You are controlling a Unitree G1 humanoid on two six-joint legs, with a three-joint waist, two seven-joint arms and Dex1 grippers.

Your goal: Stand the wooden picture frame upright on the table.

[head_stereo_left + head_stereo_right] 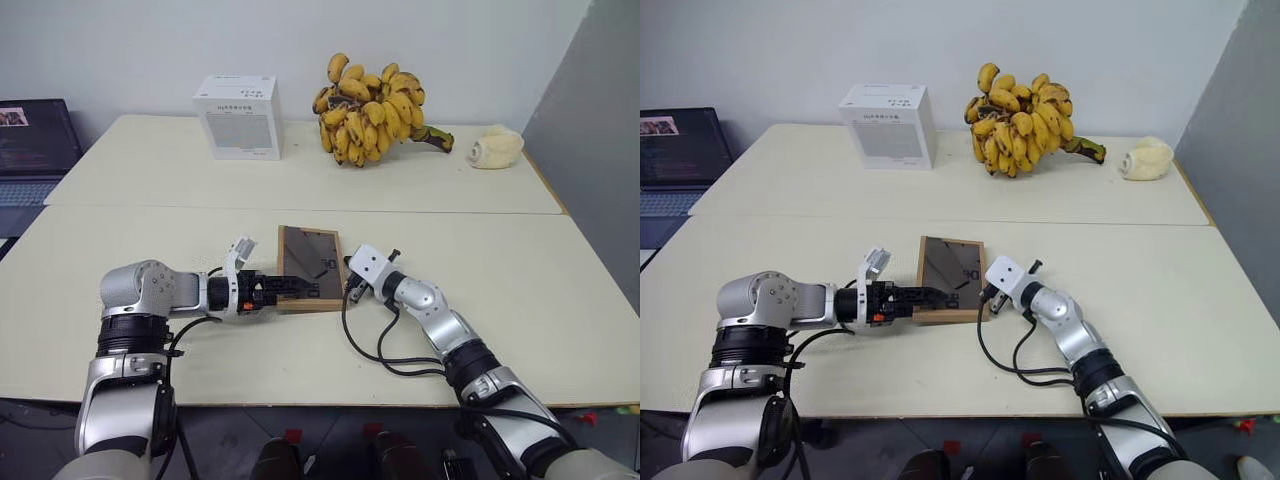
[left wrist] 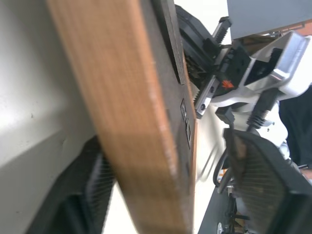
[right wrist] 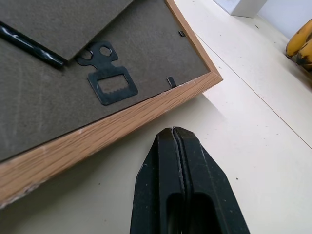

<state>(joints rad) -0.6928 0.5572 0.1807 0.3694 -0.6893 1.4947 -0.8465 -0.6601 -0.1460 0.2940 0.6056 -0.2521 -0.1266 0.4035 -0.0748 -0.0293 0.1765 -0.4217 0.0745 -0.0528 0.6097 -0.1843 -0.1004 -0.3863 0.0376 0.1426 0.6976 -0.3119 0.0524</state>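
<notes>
Two grippers flank the wooden picture frame (image 1: 949, 280), which lies near the middle of the table (image 1: 1160, 280), back panel up, apparently tilted rather than flat. Its long axis runs from about 12 to 6 o'clock in the head views, away from the robot.

From the left gripper (image 1: 928, 296) the frame sits at roughly 3 o'clock. That gripper reaches in from 9 o'clock, and its fingers (image 2: 92, 185) straddle the frame's near left edge with the wood between them; whether they are pressing on it cannot be told. From the right gripper (image 1: 986, 294) the frame lies at about 9 o'clock, just beside the tips. Its fingers (image 3: 181, 185) are pressed together, holding nothing, and point at the frame's light-wood edge with bare tabletop between.

My judgement is that the left gripper is the better placed of the two, since it already spans the edge. Raising the frame would mean pivoting it about its near short edge.

On the back panel a sawtooth hanger plate (image 3: 108, 78) and small retaining tabs show. The white box (image 1: 890, 125) at 11 o'clock carries print too small to read. No other writing is legible.
</notes>
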